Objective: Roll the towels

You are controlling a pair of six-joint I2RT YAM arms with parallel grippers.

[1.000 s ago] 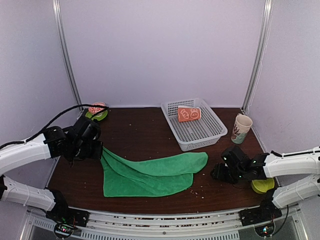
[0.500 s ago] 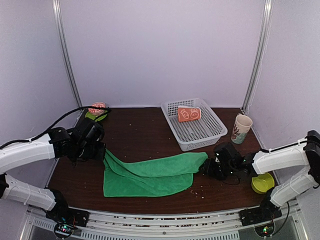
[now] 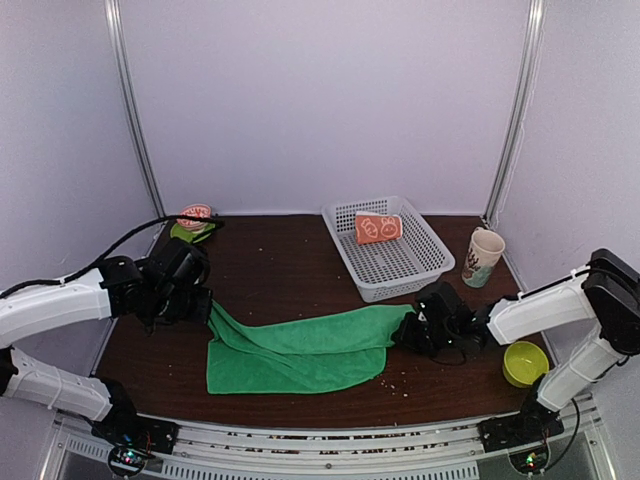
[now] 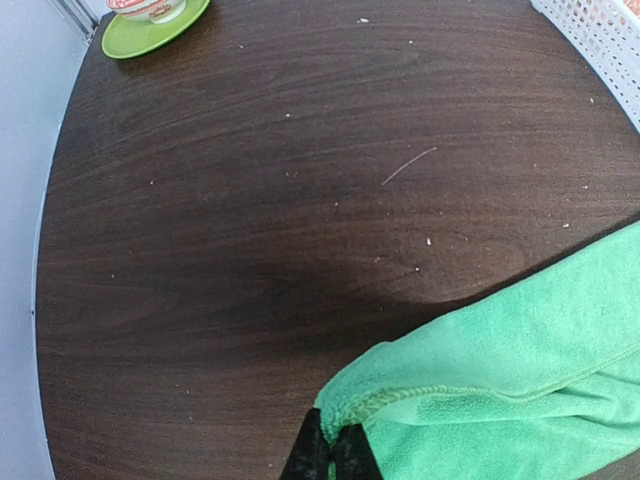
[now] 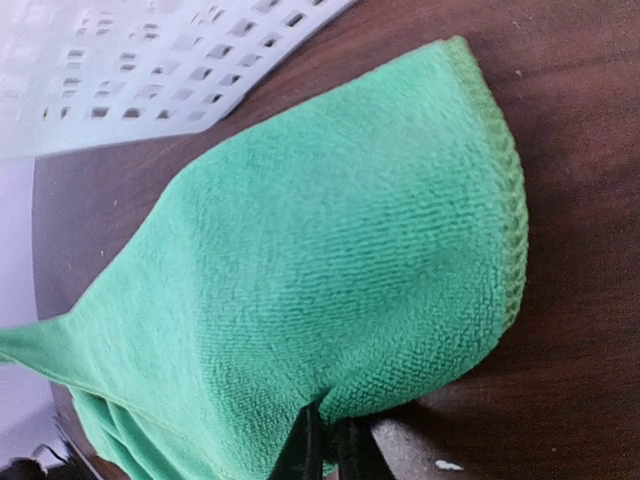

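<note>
Here, the green towel (image 3: 300, 350) lies loosely folded on the table (image 3: 280, 265), toward 6 o'clock. The left hand (image 3: 205, 308) is clenched on its 9 o'clock corner, which is held a little off the wood. The right hand (image 3: 406, 334) pinches the 3 o'clock corner, fingers closed on the cloth. The orange towel (image 3: 377, 228) sits rolled inside the white basket (image 3: 420, 262) at 1 o'clock.

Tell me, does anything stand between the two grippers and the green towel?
Nothing visible does. The left gripper is shut on the left corner of the green towel, and the right gripper is shut on its right end. The white basket stands just behind that end, not between.
</note>
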